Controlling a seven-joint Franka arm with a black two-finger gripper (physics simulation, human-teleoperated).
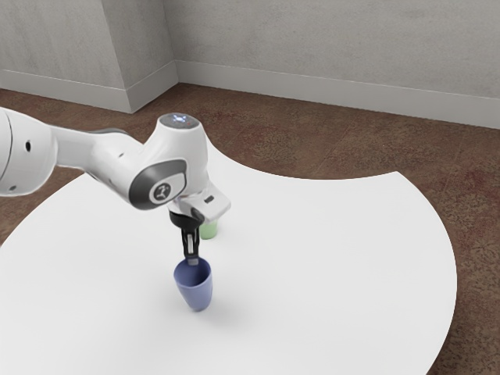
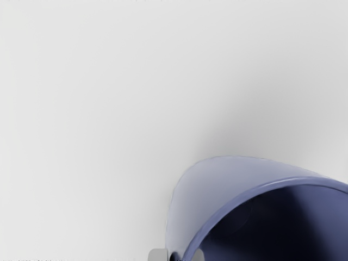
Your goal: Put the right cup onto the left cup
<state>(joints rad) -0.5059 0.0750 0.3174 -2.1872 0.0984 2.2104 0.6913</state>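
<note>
As we see it in the exterior view, the claw (image 1: 192,261) is closed on the rim of the blue cup (image 1: 195,292), which is at its six o'clock, a little tilted. By the wrist view, the claw (image 2: 179,255) has its two tips near together, with the cup's wall between, and we look also into the dark inside. From the side we find the green cup (image 1: 208,231), partly hidden, at the claw's one o'clock, on the white table (image 1: 351,258).

Bright, diffuse light in 2 views; soft shadow (image 1: 228,312) near blue cup (image 1: 195,292).
</note>
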